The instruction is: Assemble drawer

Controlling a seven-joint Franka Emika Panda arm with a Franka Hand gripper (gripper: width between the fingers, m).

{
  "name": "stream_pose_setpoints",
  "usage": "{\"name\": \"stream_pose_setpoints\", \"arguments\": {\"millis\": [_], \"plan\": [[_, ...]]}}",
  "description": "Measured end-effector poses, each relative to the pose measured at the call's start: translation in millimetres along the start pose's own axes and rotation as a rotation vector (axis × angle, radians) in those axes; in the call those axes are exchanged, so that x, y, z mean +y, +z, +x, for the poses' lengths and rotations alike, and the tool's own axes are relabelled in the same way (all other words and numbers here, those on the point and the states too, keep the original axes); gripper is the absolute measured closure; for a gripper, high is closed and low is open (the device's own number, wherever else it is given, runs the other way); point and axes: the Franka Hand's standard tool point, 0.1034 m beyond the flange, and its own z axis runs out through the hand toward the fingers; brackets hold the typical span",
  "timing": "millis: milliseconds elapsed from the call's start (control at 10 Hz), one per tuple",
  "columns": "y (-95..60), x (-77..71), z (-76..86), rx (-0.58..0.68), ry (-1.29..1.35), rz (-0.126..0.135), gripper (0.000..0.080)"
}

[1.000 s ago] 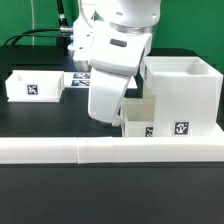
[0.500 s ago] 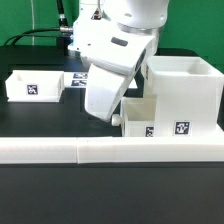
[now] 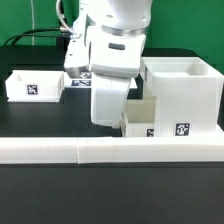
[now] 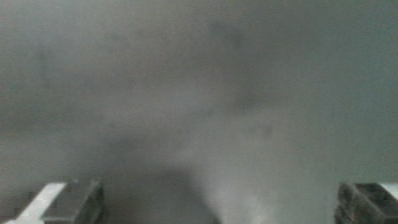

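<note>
Gripper (image 3: 107,114) hangs just beside the housing (image 3: 186,88), at the left end of 1 tray (image 3: 141,124); jaws wide, holding nothing; tray push into the housing seems in hand, needing a move to the right.

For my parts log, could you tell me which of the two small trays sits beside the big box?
The tray on the exterior view's right, right beside the big box; the other tray stands alone at the left.
</note>
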Motion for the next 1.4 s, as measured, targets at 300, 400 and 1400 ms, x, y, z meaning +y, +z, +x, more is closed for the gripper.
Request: {"name": "stream_pose_setpoints", "arguments": {"millis": [300, 400, 1400], "plan": [[-0.2, -0.8, -0.1, -0.003, -0.009, 0.008, 0.0151], [-3.2, -2.3, 0.4, -0.008, -0.023, 0.025, 0.0151], [-8.7, 0.4, 1.1, -0.001, -0.096, 0.036, 0.0151]]}}
